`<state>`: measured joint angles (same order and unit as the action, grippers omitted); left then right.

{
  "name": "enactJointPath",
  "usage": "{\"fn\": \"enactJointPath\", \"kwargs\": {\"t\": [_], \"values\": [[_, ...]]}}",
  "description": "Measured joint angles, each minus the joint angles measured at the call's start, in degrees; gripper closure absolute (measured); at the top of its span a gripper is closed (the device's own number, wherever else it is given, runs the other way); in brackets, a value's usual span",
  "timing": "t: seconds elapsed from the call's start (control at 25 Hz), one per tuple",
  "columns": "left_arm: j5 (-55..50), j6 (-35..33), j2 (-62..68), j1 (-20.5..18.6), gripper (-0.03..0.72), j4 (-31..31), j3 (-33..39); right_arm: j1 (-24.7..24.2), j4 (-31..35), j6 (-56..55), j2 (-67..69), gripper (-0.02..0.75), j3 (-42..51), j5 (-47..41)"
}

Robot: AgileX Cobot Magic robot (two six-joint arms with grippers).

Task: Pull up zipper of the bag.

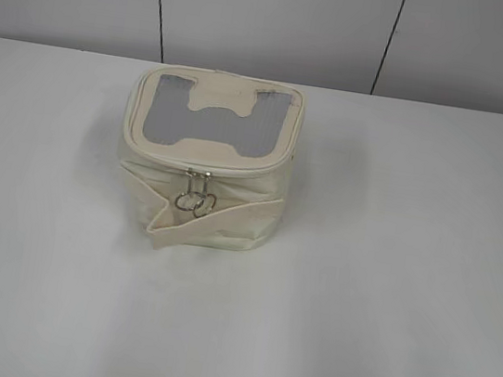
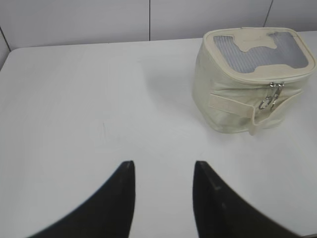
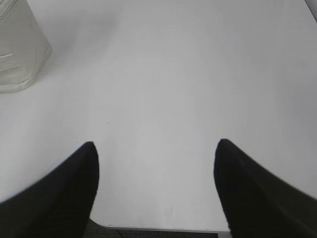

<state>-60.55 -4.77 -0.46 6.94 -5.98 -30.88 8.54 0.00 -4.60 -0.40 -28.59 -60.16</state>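
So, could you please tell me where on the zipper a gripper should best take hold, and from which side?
Probably the silver ring pulls of the zipper, hanging together at the middle of the bag's camera-facing side, just above the strap. They dangle clear of the fabric, so coming from the front with jaws closing across the rings looks easiest. The left gripper is half open and faces that side.

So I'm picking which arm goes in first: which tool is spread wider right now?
The right tool: its fingers stand far apart over bare table. The left tool has only a narrow gap, with the bag ahead to its right.
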Motion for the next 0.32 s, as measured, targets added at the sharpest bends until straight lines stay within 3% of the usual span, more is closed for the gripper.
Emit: {"fn": "enactJointPath", "kwargs": {"t": [0.32], "values": [[0.0, 0.0, 0.0, 0.0, 0.414, 0.0, 0.0, 0.0, 0.44, 0.05, 0.0, 0.169, 0.0, 0.0]]}}
